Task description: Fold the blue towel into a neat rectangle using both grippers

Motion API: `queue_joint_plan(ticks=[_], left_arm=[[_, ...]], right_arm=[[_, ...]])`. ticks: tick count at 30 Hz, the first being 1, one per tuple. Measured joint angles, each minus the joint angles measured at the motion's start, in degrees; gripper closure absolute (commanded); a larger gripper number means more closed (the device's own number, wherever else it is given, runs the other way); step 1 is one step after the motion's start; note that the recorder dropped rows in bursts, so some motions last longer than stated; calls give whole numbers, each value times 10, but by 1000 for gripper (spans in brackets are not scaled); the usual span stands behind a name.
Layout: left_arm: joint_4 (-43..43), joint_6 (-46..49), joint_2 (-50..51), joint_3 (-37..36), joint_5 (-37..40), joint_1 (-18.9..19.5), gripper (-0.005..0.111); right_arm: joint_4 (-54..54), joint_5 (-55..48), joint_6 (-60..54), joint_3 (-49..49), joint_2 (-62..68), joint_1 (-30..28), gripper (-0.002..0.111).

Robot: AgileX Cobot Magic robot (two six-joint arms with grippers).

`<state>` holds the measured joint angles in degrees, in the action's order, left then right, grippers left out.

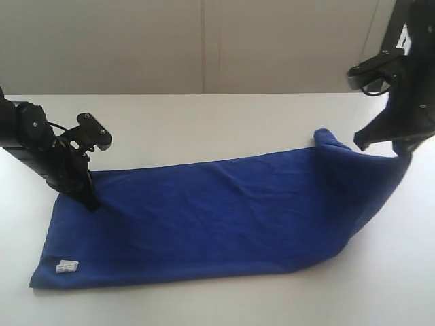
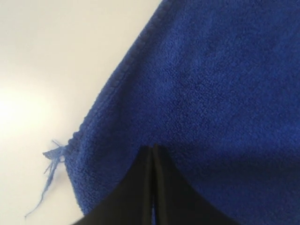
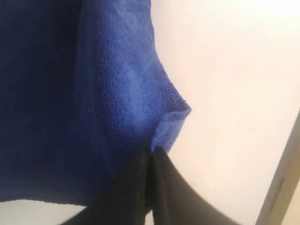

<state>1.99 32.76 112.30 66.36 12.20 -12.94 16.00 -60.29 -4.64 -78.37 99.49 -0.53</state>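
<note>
The blue towel [image 1: 217, 217] lies spread lengthwise on the white table [image 1: 204, 122], with its white tag [image 1: 66, 267] at the near left corner. My left gripper [image 1: 90, 201] points down at the towel's far left edge. Its jaws are shut and pinch the cloth [image 2: 211, 84] at the left gripper's [image 2: 153, 148] tips, next to a frayed thread [image 2: 51, 157]. My right gripper [image 1: 399, 147] is raised above the table at the right end. It is shut on the towel's corner [image 3: 171, 122], and the cloth hangs from the right gripper [image 3: 151, 151] in a sagging curve.
A pale wall [image 1: 204, 41] stands behind the table's back edge. The right arm's black links [image 1: 380, 64] rise at the upper right. A grey frame post [image 3: 281, 178] shows beside the right gripper.
</note>
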Motion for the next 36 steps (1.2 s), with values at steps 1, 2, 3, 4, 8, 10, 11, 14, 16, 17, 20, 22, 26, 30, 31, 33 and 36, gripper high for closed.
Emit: queue_joint_plan(ticks=[1, 2, 3, 4, 8, 10, 11, 14, 16, 17, 20, 22, 26, 30, 31, 33, 36], left_arm=[[0, -2, 0, 0, 0, 0, 106], [0, -3, 0, 0, 0, 0, 106], [0, -5, 0, 0, 0, 0, 106], [0, -6, 0, 0, 0, 0, 106], [0, -6, 0, 0, 0, 0, 106], [0, -6, 0, 0, 0, 0, 106], [0, -6, 0, 0, 0, 0, 106], [3, -6, 0, 0, 0, 0, 106], [3, -6, 0, 0, 0, 0, 106], [3, -6, 0, 0, 0, 0, 106], [3, -6, -2, 4, 8, 0, 106], [1, -6, -9, 22, 61, 1, 106], [0, -6, -53, 64, 183, 1, 106], [17, -6, -102, 78, 277, 1, 106], [26, -6, -110, 78, 305, 1, 106], [45, -6, -117, 79, 358, 1, 107], [76, 7, -119, 53, 388, 1, 107]], right_arm=[[3, -3, 6, 14, -12, -7, 108], [5, -8, 11, 29, -24, -14, 108], [8, -10, 15, 47, -35, -20, 108], [11, -11, 24, 81, -54, -31, 108], [19, 2, 61, 204, -95, -49, 108], [20, 38, 75, 252, -106, -51, 106], [20, 50, 77, 263, -107, -51, 97], [21, 88, 81, 278, -107, -51, 60], [23, 87, 83, 274, -107, -51, 45], [23, 81, 83, 269, -107, -51, 43], [23, 71, 83, 235, -116, -51, 48], [23, 82, 83, 189, -142, -51, 56], [-68, 129, 24, 148, -153, -51, 75], [-160, 154, -71, 145, -108, -51, 89], [-176, 164, -85, 145, -90, -51, 91], [-185, 185, -95, 145, -53, -51, 93], [-188, 220, -102, 145, -6, -51, 94]])
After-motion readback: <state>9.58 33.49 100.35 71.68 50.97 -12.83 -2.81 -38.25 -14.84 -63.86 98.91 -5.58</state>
